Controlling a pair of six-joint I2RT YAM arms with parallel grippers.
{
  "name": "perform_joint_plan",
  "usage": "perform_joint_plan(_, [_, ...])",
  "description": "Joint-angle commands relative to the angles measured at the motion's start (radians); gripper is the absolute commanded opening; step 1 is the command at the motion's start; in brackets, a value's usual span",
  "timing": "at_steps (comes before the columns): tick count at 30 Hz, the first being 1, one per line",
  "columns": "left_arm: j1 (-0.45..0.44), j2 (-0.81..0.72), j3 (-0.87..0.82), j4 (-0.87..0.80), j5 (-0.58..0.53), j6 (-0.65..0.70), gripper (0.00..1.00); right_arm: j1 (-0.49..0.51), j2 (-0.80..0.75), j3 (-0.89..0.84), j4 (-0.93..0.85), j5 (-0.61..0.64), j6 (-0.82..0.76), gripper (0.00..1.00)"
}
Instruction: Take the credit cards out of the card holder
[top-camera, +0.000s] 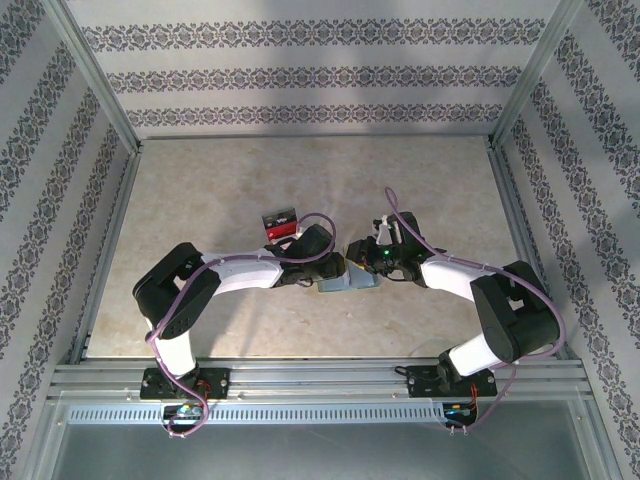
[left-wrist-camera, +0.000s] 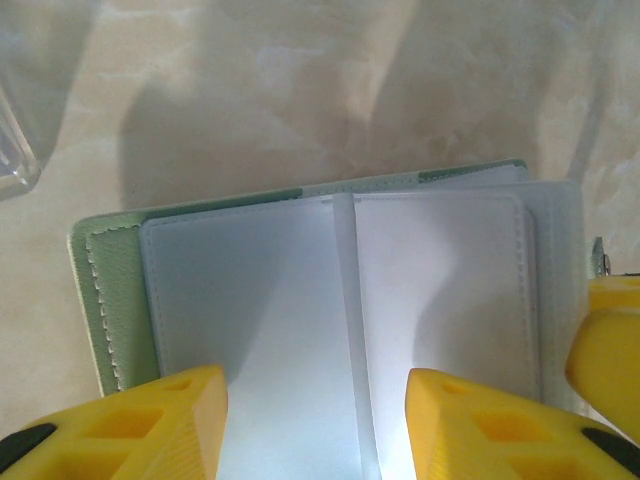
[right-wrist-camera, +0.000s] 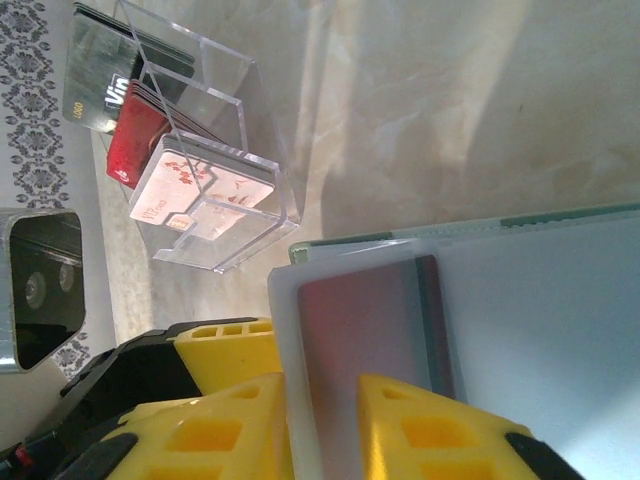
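Cards (right-wrist-camera: 140, 140) in clear tray (right-wrist-camera: 262, 190); left claw (left-wrist-camera: 318, 405) spread atop card holder (left-wrist-camera: 250, 290); right claw (right-wrist-camera: 325, 405) closing on its leaf, reddish card (right-wrist-camera: 350, 320) not yet out.

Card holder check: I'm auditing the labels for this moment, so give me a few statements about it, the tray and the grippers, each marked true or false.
1. The card holder lies open on the table. True.
2. The clear tray holds no cards. False: it holds a grey card, a red card and a white patterned card.
3. A reddish card sits inside the card holder, between the fingers of the right gripper. True.
4. The left gripper hovers above the tray. False: its fingers stand apart over the open card holder.
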Motion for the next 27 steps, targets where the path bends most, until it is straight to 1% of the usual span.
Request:
perform_joint_plan(1, [0.014, 0.012, 0.009, -0.029, 0.004, -0.013, 0.5, -0.017, -0.003, -0.024, 0.022, -0.014, -0.01, 0.23])
perform_joint_plan(5, [0.013, 0.009, 0.009, -0.036, 0.001, -0.013, 0.5, -0.025, -0.004, -0.036, 0.049, -0.026, 0.003, 0.19])
perform_joint_plan(9, [0.014, 0.006, 0.006, -0.039, -0.002, -0.012, 0.5, -0.031, -0.005, -0.044, 0.062, -0.032, 0.008, 0.17])
perform_joint_plan(21, [0.014, -0.008, 0.003, -0.048, -0.016, -0.013, 0.5, -0.05, -0.012, -0.073, 0.069, -0.029, 0.005, 0.14])
perform_joint_plan(27, [0.015, -0.014, 0.003, -0.053, -0.02, -0.013, 0.5, -0.048, 0.008, -0.073, 0.063, -0.03, -0.007, 0.16])
